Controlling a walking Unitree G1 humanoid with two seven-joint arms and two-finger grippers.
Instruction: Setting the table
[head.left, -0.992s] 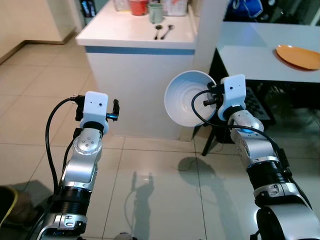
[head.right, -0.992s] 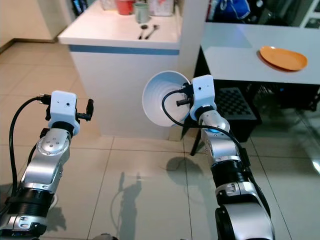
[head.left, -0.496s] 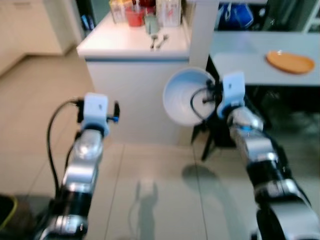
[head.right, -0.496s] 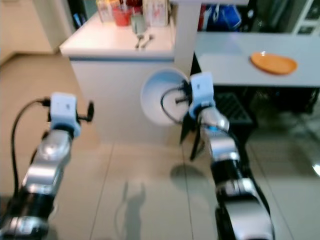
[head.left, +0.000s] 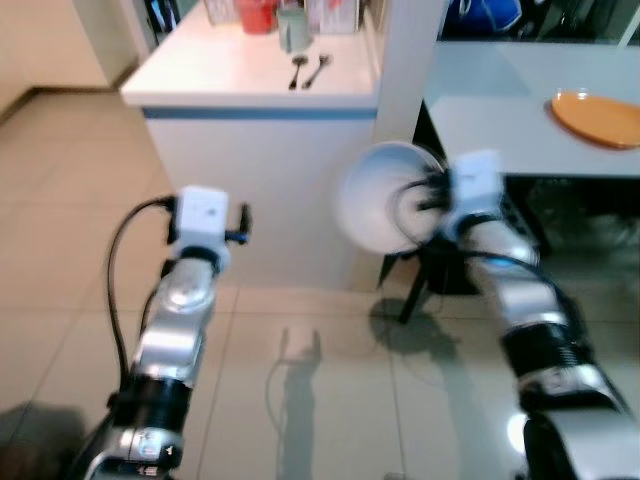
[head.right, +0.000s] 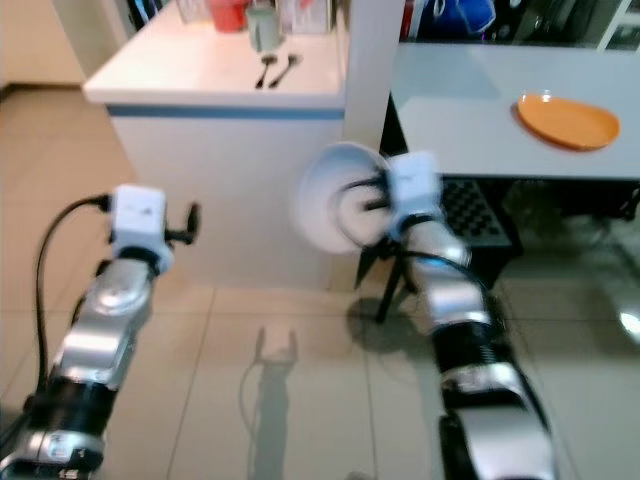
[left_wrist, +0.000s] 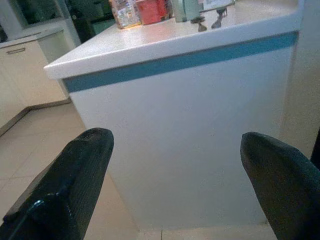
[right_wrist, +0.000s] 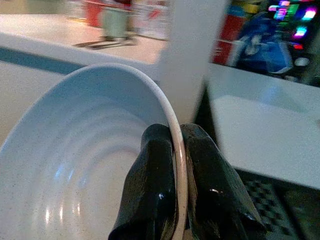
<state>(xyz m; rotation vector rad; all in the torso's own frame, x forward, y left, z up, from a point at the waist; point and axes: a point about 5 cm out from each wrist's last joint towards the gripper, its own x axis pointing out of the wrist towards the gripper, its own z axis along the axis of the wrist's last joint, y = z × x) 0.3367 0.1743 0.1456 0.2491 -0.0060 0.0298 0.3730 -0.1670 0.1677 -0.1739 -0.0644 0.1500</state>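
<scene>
My right gripper (right_wrist: 176, 145) is shut on the rim of a white ribbed bowl (head.left: 375, 195), which I hold on edge in the air between the counter and the grey table (head.left: 480, 110). In the right wrist view the bowl (right_wrist: 75, 165) has one finger inside it and one outside. An orange plate (head.left: 598, 106) lies on the table at the far right. A spoon and fork (head.left: 308, 68) lie on the white counter (head.left: 220, 75). My left gripper (left_wrist: 175, 165) is open and holds nothing, facing the counter's front.
A red cup (head.left: 258, 14), a green cup (head.left: 292, 26) and packages stand at the back of the counter. A black crate (head.right: 475, 210) sits under the table. Tiled floor lies below both arms. The eye views are blurred.
The camera has shifted, and the counter now sits further left in the picture. The bowl stays in my right gripper. The left gripper stays open.
</scene>
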